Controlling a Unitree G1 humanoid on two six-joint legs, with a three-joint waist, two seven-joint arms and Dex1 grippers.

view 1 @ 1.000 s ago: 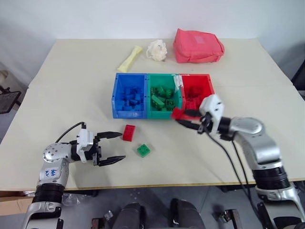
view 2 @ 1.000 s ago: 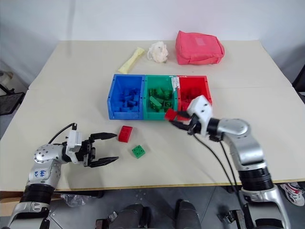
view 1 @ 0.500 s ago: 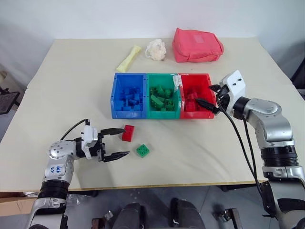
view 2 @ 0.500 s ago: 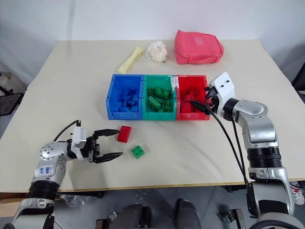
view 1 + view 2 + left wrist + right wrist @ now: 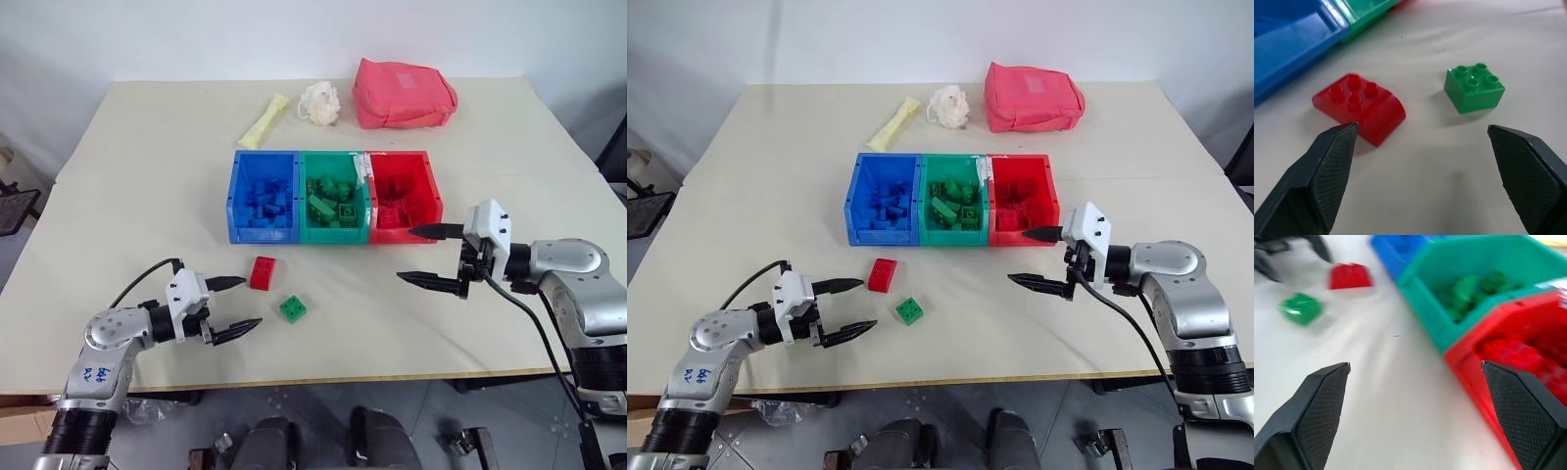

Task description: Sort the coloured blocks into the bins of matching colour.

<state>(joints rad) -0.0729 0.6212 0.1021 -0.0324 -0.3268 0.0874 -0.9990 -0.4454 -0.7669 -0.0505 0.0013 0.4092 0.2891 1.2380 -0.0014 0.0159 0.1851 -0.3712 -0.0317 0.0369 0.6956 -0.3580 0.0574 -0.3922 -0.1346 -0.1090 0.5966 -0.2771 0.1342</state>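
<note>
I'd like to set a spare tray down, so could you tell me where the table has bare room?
Free: the table left of the blue bin, and right of the red bin. Crowded: the front, where the left gripper faces the red block and green block.

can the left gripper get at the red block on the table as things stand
Probably yes. The left gripper is open and empty, pointing toward the red block, which lies loose on the table just ahead of its fingertips. Nothing lies between them; the green block sits off to one side.
</note>
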